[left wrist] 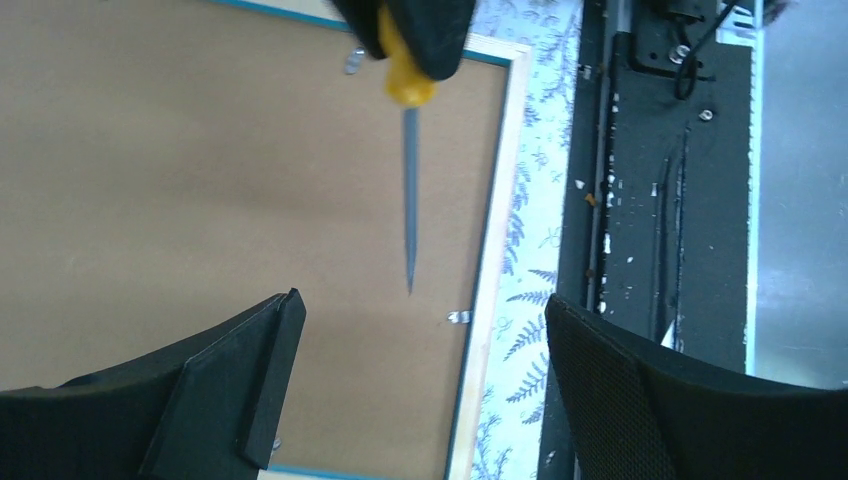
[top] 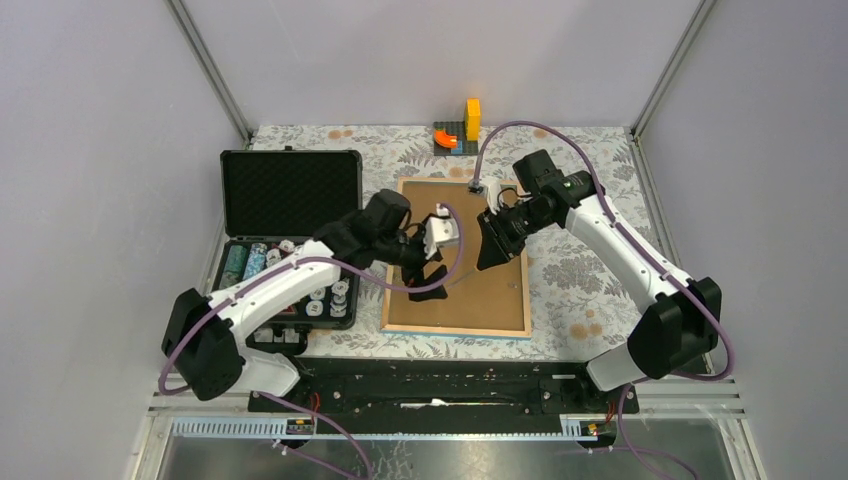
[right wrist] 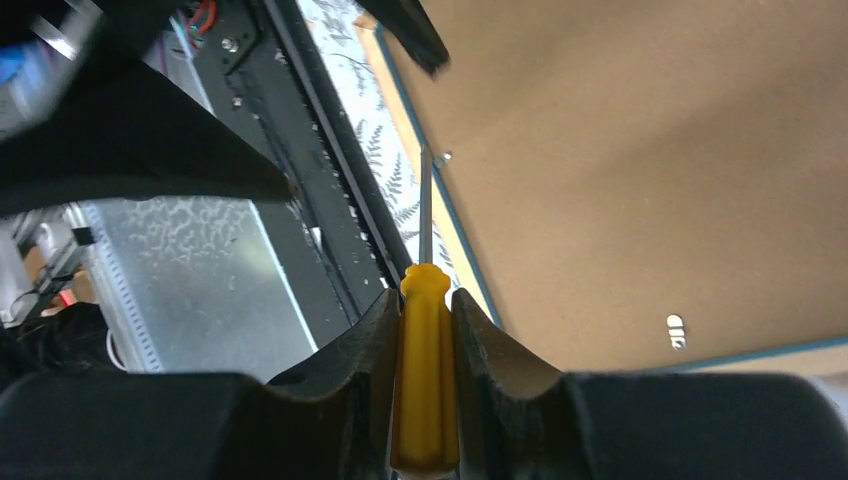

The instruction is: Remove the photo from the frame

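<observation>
Directly beneath both grippers lies the frame (top: 492, 300), one only, flat and back-up. Its brown fibreboard faces the cameras, and the photo cannot be seen in any view.

The right gripper (right wrist: 426, 300) is clamped narrow on the yellow handle of a screwdriver (right wrist: 427, 390). The slim shaft runs out ahead of the fingers towards the frame's pale wooden rim on the side nearest the arm bases. In the left wrist view the shaft's tip sits just beside a small metal clip (left wrist: 458, 317) at that rim; whether the tip touches the board I cannot tell. The left gripper (left wrist: 420, 310) stands wide with nothing between its two fingers, hovering over the board, and the screwdriver points into its gap.

Three clips show in the left wrist view, the second partly hidden by the right gripper at the top. The right wrist view shows two, one tiny beside the shaft and one larger off to the fingers' right. From overhead a clip can be made out, and the screwdriver is only a faint line.

Only the overhead view shows the open black case (top: 290, 190) out beyond the left arm, which partly covers its lower half. It also shows a small toy-brick build (top: 460, 130) beyond the right gripper, on a floral tablecloth (top: 570, 300).
</observation>
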`<state>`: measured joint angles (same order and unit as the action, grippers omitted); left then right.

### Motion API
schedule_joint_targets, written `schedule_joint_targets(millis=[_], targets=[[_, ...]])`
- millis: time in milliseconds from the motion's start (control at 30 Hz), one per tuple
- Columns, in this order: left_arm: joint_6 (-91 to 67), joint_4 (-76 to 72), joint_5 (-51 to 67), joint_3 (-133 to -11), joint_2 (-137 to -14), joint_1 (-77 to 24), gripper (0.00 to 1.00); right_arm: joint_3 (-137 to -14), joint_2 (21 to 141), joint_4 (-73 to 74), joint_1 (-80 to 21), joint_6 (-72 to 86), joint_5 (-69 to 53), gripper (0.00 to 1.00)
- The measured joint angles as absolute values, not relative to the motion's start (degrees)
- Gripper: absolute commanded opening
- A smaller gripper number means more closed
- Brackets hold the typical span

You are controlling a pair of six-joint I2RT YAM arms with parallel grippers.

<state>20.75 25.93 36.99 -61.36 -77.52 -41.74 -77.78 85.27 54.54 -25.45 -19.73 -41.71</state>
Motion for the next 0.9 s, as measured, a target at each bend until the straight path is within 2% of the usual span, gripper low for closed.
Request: schedule_joint_targets(millis=[67, 100, 167, 267, 300, 400, 433, 500, 633, 767, 900], targets=[[20.71, 25.87, 36.38, -61.41, -78.59, -44.23, 0.92, -77.97, 85.38, 54.54, -25.45, -19.62, -44.18, 0.0], [20.67, 25.78, 35.9, -61.43, -79.29, -45.28, 0.86, -78.0, 85.38, 54.57, -25.45, -19.55, -45.25, 0.0], [20.18, 25.61, 34.72, -61.63, -80.97, -47.42, 0.72, -78.11, 85.38, 54.59, -25.45, -19.46, -46.98, 0.0], [18.48, 24.86, 34.0, -62.02, -83.11, -49.21, 0.46, -78.37, 85.38, 54.61, -25.45, -19.27, -49.06, 0.0], [17.54, 24.47, 33.98, -62.02, -83.4, -49.32, 0.37, -78.48, 85.38, 54.63, -25.43, -19.22, -49.58, 0.03], [15.38, 23.33, 34.11, -62.39, -83.77, -49.3, 0.02, -78.98, 85.43, 54.81, -24.88, -18.83, -51.81, 0.26], [15.18, 23.11, 34.2, -62.87, -83.92, -49.19, 0.0, -79.42, 85.52, 55.0, -24.47, -18.55, -53.01, 0.35], [13.78, 22.61, 34.79, -63.72, -84.14, -48.69, 0.0, -80.55, 85.89, 55.42, -22.94, -18.04, -55.46, 0.45], [11.73, 21.82, 42.46, -64.79, -84.16, -45.69, 0.0, -82.67, 86.48, 55.48, -19.86, -17.89, -59.77, 0.59], [10.17, 22.74, 50.48, -64.79, -84.18, -44.01, 0.0, -83.44, 86.46, 56.36, -19.07, -19.03, -62.17, 0.65], [9.23, 24.1, 55.0, -64.79, -84.18, -44.01, 0.0, -83.44, 86.24, 57.82, -19.18, -19.94, -63.48, 0.66]])
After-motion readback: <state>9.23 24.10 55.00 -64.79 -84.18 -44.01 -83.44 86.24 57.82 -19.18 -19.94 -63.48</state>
